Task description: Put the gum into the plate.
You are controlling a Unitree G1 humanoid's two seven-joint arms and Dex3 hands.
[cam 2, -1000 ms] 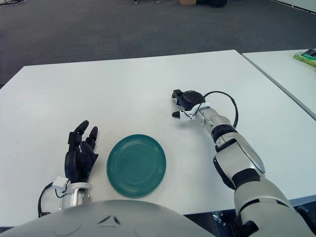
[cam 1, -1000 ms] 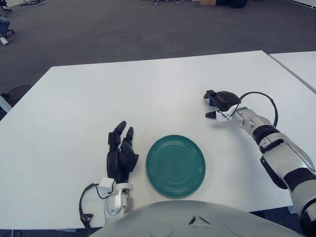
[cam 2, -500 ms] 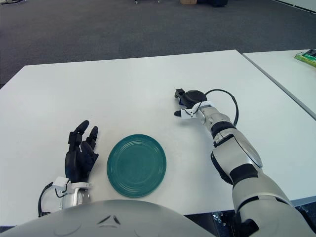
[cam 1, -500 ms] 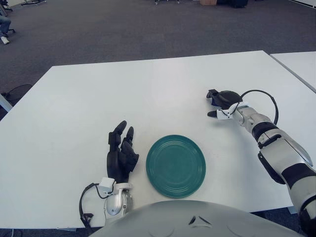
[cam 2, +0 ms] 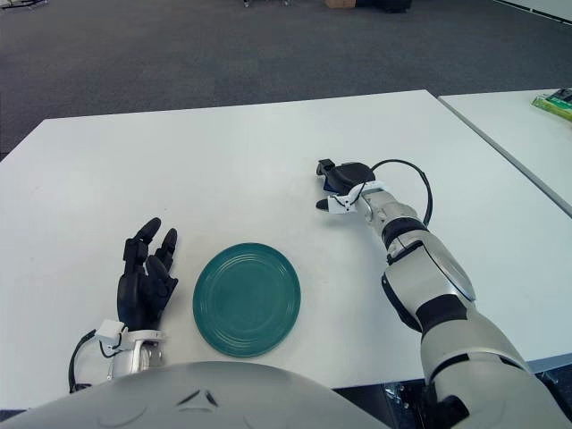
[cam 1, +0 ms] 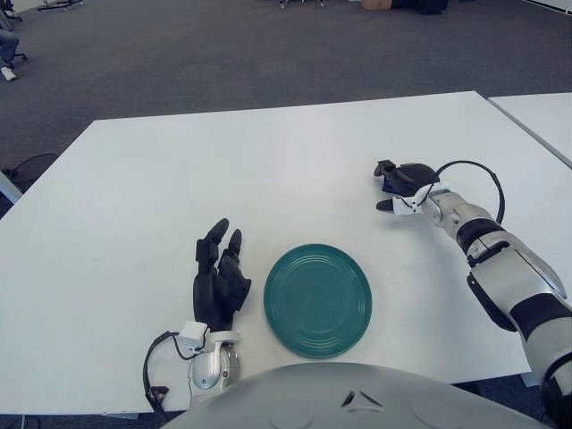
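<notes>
A dark green plate lies on the white table near its front edge, with nothing on it. My right hand is stretched out at the right, well beyond the plate and to its right. Its fingers curl down over a small bluish thing, the gum, which shows only as a sliver between finger and thumb. My left hand shows just left of the plate, fingers spread and pointing away from me, holding nothing.
A black cable loops from the right wrist over the table. A second white table stands to the right across a narrow gap, with a green object on it. Grey carpet lies beyond.
My right hand has shifted slightly to the right and away from me. The plate and the left hand have not moved.
</notes>
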